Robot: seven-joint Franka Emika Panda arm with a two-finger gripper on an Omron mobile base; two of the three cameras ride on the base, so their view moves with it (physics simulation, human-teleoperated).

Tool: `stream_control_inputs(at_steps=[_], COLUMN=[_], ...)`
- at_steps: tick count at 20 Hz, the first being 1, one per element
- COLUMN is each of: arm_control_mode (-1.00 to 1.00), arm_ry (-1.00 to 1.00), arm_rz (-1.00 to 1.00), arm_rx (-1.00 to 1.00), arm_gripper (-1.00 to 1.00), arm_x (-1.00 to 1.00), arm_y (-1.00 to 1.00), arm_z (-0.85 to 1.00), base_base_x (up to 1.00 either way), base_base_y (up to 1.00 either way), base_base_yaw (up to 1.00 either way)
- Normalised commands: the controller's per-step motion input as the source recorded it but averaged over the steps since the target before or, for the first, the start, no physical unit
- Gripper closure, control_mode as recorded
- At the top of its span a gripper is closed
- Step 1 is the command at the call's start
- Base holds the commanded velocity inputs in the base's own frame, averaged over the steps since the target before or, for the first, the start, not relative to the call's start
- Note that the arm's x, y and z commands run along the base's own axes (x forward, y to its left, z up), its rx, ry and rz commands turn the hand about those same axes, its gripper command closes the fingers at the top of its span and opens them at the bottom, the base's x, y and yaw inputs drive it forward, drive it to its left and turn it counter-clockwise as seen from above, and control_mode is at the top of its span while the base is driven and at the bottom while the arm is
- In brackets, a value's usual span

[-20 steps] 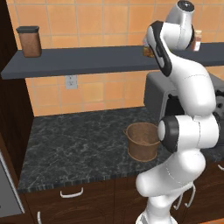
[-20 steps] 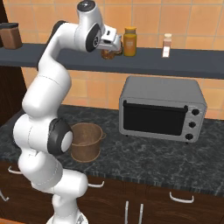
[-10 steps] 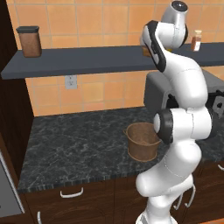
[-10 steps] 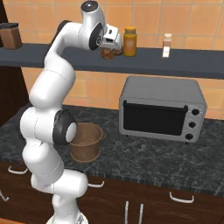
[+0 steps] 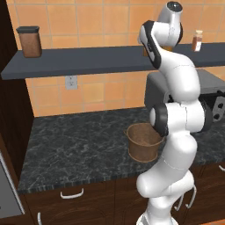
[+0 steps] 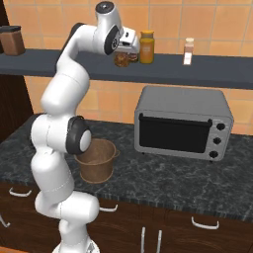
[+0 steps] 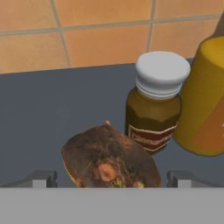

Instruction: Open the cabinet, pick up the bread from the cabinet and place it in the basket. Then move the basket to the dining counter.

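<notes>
The bread [image 7: 109,164], a dark brown crusty lump, lies on the dark grey shelf [image 7: 52,109]. My gripper [image 7: 111,178] is open, with one fingertip on either side of the bread and not touching it. In the right base view the gripper [image 6: 123,49] is raised to shelf height, right over the bread [image 6: 120,60]. The brown woven basket [image 5: 143,141] [image 6: 97,159] stands upright on the black marbled countertop [image 5: 74,145], just in front of the arm's base. The dining counter is out of view.
Close behind the bread stand a brown jar with a white lid [image 7: 158,100] and a yellow jar [image 7: 205,96] [image 6: 146,47]. A spice bottle [image 6: 188,51] and a dark canister [image 5: 30,41] share the shelf. A grey toaster oven [image 6: 184,122] sits right of the basket. Cabinet doors with handles [image 5: 71,193] run below.
The hand has stayed at the shelf by the bread with its jaws open. The arm's lower links have turned slightly.
</notes>
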Motion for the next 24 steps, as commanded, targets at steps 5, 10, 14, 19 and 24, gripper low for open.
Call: stream_control_inputs(at_steps=[5, 10, 14, 19, 24], arm_control_mode=[-1.0, -1.0, -1.0, -1.0, -1.0], arm_ry=[0.0, 0.0, 0.0, 0.0, 0.01], arm_rz=[0.0, 0.05, 0.07, 0.08, 0.07], arm_rx=[-0.02, -0.01, 0.0, 0.0, 0.0], arm_gripper=[-1.0, -1.0, -1.0, -1.0, 1.0], arm_x=[0.09, 0.04, 0.13, 0.14, 0.01], arm_y=[-0.08, 0.0, 0.0, 0.0, 0.03], arm_z=[-0.03, -0.16, -0.29, -0.19, -0.11], base_base_x=[0.0, 0.0, 0.0, 0.0, 0.0], base_base_y=[0.0, 0.0, 0.0, 0.0, 0.0], base_base_yaw=[0.0, 0.0, 0.0, 0.0, 0.0])
